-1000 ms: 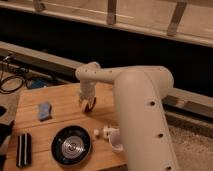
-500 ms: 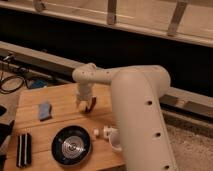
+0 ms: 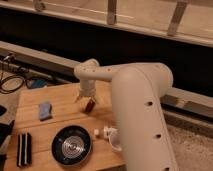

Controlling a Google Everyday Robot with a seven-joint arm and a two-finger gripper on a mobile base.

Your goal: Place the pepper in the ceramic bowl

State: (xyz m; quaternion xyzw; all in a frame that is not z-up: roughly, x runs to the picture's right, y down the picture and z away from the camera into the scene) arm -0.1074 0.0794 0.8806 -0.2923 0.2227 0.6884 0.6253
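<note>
The pepper (image 3: 90, 105) is a small dark red piece on the wooden table (image 3: 60, 102), near its back middle. My gripper (image 3: 88, 101) hangs from the pale arm and points down right over the pepper, well above it. The ceramic bowl (image 3: 71, 145) is black with pale rings and a shiny centre. It stands at the table's front, below and slightly left of the gripper, and holds nothing.
A blue cloth-like lump (image 3: 45, 110) lies left of the gripper. A translucent white cup (image 3: 114, 140) and small white bits (image 3: 96, 132) sit right of the bowl. A black flat object (image 3: 23, 149) lies at the front left. My bulky arm (image 3: 142, 115) covers the table's right side.
The arm's upper part has shifted slightly left and up. The gripper stays over the pepper, which remains at about the same spot.
</note>
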